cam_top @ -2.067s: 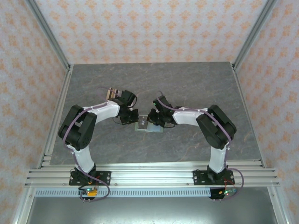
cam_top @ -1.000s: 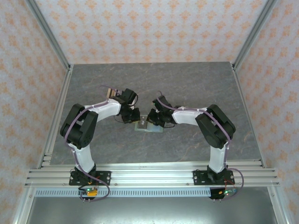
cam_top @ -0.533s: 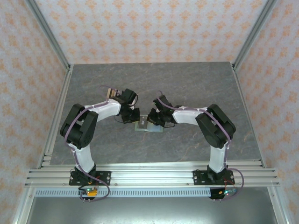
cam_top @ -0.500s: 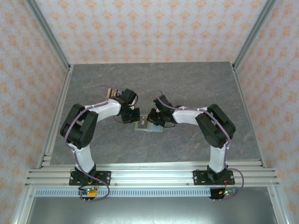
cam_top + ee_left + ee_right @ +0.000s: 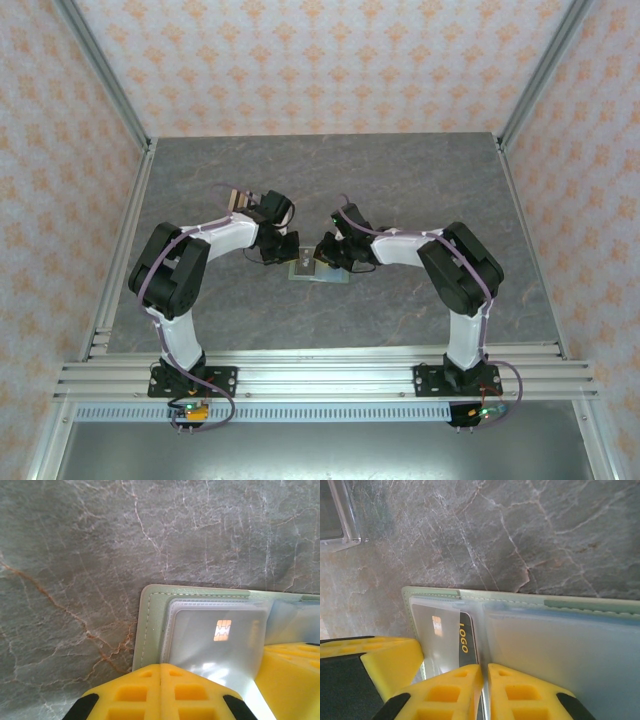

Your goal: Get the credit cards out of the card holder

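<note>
light bright, even | shadows soft | glare on card holder (image 5: 200,645)

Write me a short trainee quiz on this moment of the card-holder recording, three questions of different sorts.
1. True or false: the card holder lies folded shut on the table.
2. Pick one: the left gripper, down over the holder, has its jaws A) wide open, B) shut together, C) clamped round a bottle.
3. In the right wrist view, what word is printed on the dark-striped card inside the holder?
Key: 1 false, it lies open, inside up. 2 B. 3 LOGO.
</note>
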Motion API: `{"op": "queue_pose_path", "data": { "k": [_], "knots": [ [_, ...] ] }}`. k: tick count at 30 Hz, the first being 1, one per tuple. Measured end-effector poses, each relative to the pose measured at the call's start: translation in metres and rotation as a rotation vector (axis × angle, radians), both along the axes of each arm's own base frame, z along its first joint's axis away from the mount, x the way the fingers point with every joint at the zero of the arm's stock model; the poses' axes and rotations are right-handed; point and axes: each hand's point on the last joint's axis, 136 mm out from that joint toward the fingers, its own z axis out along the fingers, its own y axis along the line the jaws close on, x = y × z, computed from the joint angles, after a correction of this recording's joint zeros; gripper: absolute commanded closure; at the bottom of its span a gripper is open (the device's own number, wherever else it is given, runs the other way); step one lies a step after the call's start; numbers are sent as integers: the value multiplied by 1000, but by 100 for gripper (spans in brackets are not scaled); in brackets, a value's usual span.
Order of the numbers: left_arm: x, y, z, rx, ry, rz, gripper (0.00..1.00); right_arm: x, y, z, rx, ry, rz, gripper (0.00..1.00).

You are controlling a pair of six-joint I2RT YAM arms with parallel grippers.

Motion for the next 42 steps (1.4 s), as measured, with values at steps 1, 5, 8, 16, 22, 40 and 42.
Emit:
{"op": "queue_pose_path", "data": {
  "k": [1,5,8,16,22,40,42],
  "knots": [
    [0,0,0,-1,0,0,94,0,0,0,5,-2,1,85],
    [0,0,0,-1,0,0,94,0,1,0,20,-7,5,85],
    [0,0,0,-1,-1,0,94,1,2,1,36,-13,9,85],
    [0,0,0,-1,-2,0,96,1,3,1,63,-33,13,87],
    [0,0,-1,-3,1,0,95,2,4,4,79,-47,13,82],
    [0,-1,-1,-32,16,-1,96,1,5,4,75,-44,32,89],
    [0,-1,-1,-32,16,-1,96,1,4,4,61,-44,38,91]
  ]
}}
